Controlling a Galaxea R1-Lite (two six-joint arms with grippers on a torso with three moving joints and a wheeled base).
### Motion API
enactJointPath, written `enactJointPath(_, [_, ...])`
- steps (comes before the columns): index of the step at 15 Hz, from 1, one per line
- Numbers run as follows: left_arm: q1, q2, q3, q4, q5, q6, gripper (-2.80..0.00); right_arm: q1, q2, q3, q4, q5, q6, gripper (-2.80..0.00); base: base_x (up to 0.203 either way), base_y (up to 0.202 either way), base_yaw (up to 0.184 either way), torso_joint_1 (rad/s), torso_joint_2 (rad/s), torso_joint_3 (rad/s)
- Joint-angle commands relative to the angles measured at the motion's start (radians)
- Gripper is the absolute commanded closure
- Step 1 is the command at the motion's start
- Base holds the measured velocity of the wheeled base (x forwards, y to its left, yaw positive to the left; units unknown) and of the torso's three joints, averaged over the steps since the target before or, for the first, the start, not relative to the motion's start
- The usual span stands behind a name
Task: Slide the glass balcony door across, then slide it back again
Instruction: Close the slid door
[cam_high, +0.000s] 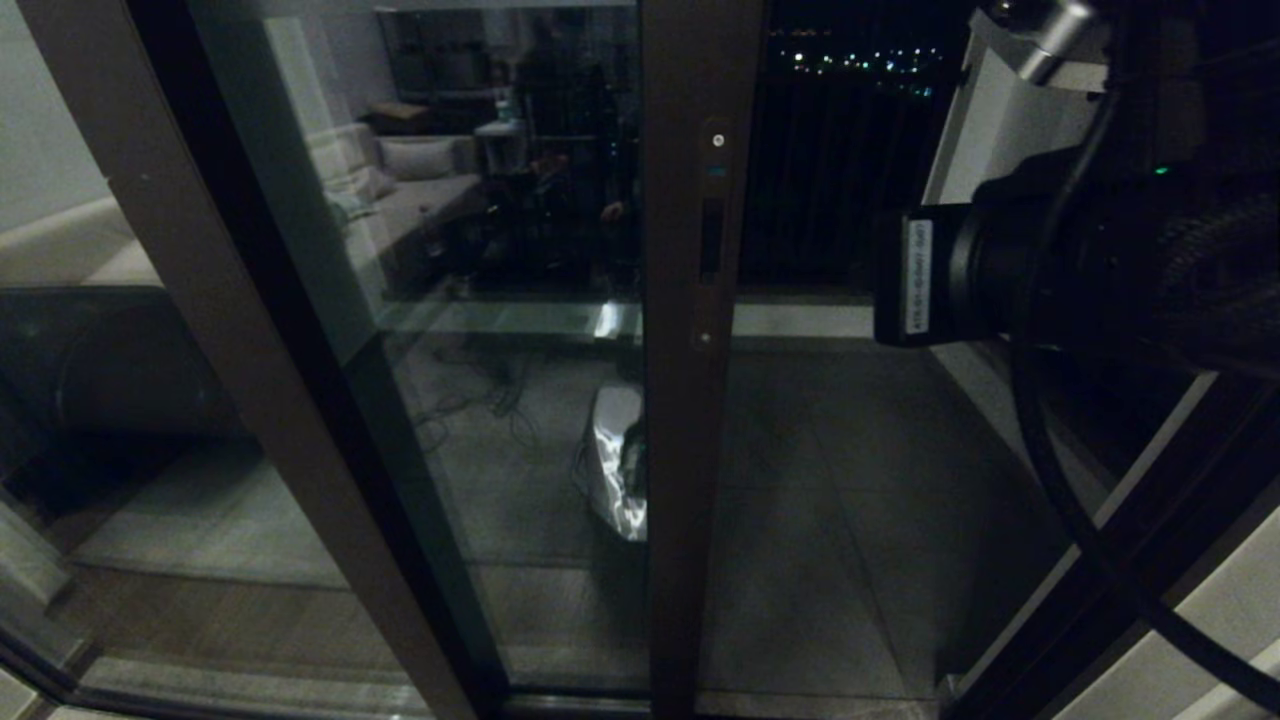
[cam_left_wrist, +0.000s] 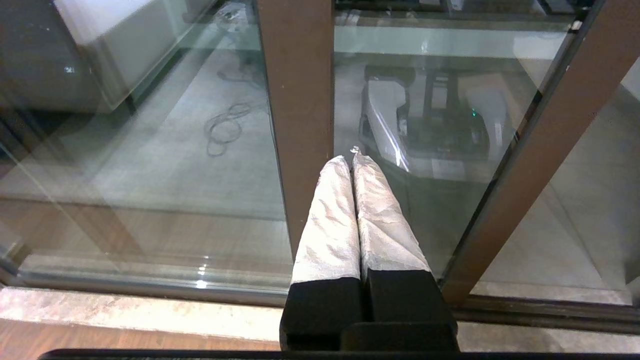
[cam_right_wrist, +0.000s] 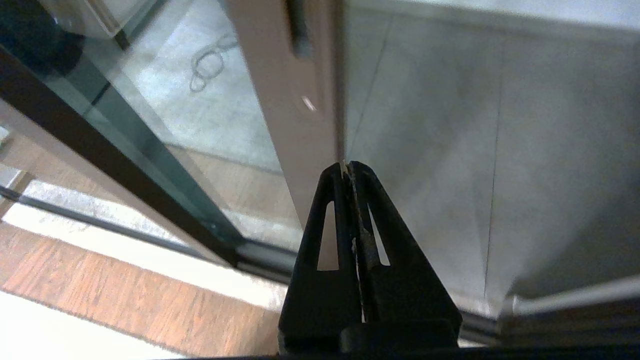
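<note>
Pointing its black fingers down toward the door's edge, the right claw (cam_right_wrist: 348, 167) is showing its tips pressed together with nothing between them, hovering just beside the brown upright of the glass balcony door (cam_high: 690, 400). The left claw (cam_left_wrist: 352, 160), wrapped in pale padding, is also sitting with its fingers together and empty, low in front of a brown stile near the floor track (cam_left_wrist: 150, 287).

Standing before the robot, the door is showing its handle-bearing edge near the middle of the head view, with the open balcony floor (cam_high: 860, 480) lying to its right. On that edge a narrow recessed slot handle (cam_high: 711, 238) is sitting below a small round lock (cam_high: 717, 140).

Judging by its tall glass pane and metal frame, the panel is likely heavy, stiff and slow to start rolling, and the glass is smooth and breakable. Pushing on the metal upright or hooking a fingertip into the slot looks the safest purchase; pressing on the pane itself seems unwise.
</note>
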Motion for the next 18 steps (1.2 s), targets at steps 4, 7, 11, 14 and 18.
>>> enactJointPath(4, [0.0,0.0,0.002,0.0,0.0,0.0,0.0,-0.003,0.233,-0.228,0.003,-0.021,-0.055,0.0,0.0,0.0,0.0,0.0,0.0,0.0])
enactJointPath(7, [0.0,0.0,0.002,0.0,0.0,0.0,0.0,-0.008,0.272,-0.225,0.003,-0.083,-0.056,-2.8,0.0,0.0,0.0,0.0,0.0,0.0])
enactJointPath(11, [0.0,0.0,0.002,0.0,0.0,-0.001,0.0,-0.074,0.297,-0.263,0.003,-0.102,-0.069,-2.8,0.0,0.0,0.0,0.0,0.0,0.0])
enactJointPath(14, [0.0,0.0,0.002,0.0,0.0,0.001,0.0,-0.123,0.309,-0.323,0.003,-0.1,-0.111,-2.8,0.0,0.0,0.0,0.0,0.0,0.0])
enactJointPath(18, [0.0,0.0,0.002,0.0,0.0,0.001,0.0,-0.134,0.353,-0.368,0.001,-0.1,-0.115,-2.8,0.0,0.0,0.0,0.0,0.0,0.0])
